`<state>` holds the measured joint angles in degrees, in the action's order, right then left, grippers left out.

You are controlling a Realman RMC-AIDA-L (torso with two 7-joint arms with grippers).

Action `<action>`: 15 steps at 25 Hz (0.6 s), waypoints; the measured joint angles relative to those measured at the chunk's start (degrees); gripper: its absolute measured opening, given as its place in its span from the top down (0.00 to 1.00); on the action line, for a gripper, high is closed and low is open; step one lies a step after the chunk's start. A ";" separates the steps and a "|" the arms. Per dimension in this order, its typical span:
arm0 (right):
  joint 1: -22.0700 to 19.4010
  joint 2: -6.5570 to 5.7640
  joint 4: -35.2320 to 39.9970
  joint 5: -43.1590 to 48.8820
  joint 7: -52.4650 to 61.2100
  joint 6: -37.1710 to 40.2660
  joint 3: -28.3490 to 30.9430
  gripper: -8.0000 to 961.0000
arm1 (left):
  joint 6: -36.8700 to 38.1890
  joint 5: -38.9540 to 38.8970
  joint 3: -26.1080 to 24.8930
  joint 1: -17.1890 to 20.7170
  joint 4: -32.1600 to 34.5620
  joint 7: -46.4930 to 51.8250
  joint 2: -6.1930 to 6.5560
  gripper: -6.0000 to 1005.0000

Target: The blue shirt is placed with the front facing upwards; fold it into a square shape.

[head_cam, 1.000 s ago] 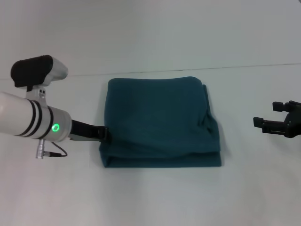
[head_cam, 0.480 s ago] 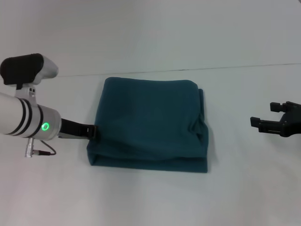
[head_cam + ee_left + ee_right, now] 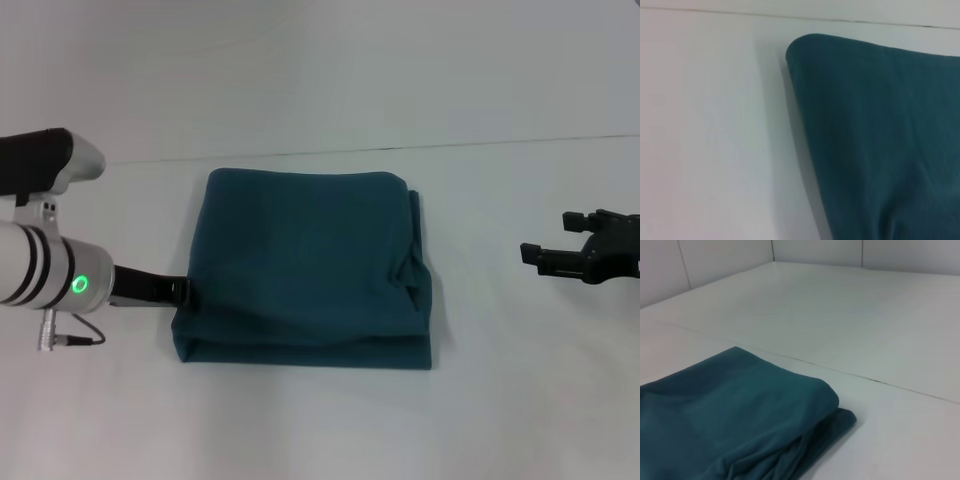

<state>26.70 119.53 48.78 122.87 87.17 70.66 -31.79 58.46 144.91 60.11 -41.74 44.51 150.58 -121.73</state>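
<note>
Shirt (image 3: 305, 265) first: I see it lying mid-worktop (image 3: 320, 80) as a single folded bundle, close to square, plain teal side up with no lettering showing. From the head view its near edge looks thick and stacked, and the layers on the robot's right side bunch and stick out a little, which the right wrist view shows as a creased, stepped corner.

My left gripper (image 3: 182, 291) is at the shirt's left edge, low on the near corner, with its dark tip touching the cloth. From here the shirt lies to the gripper's right. I judge the gripper is clamped on that edge, since the tip meets the fabric, but the cloth hides the fingers, so I cannot tell for sure. The left wrist view shows only the shirt's far corner and bare worktop.

My right gripper (image 3: 556, 256) hangs well apart from the shirt, off its right side, fingers spread and holding nothing. So the left arm is much the nearer of the two.

By my judgement the folding is nearly or fully done; what remains turns on that left edge, and on tidying the bunched right side.

Count: one shirt, two grippers, one worktop.
</note>
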 joint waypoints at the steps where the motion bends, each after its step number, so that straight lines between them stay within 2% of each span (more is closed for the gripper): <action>1: 0.10 0.00 -0.20 0.00 0.00 -0.09 -0.18 0.05 | 0.11 0.00 0.00 0.31 0.31 0.00 -0.10 0.90; 9: 0.65 -0.08 -1.06 0.09 0.02 -1.47 -1.94 0.05 | 1.27 0.03 0.01 2.92 3.42 0.05 -1.18 0.88; 15: 0.81 -0.04 -1.16 0.09 0.04 -1.58 -2.22 0.05 | 1.31 -0.55 -1.67 3.25 4.04 -0.67 -1.34 0.84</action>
<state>27.51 119.48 47.62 122.96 87.21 69.08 -34.02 59.78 144.36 58.44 -38.49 48.55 149.92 -123.07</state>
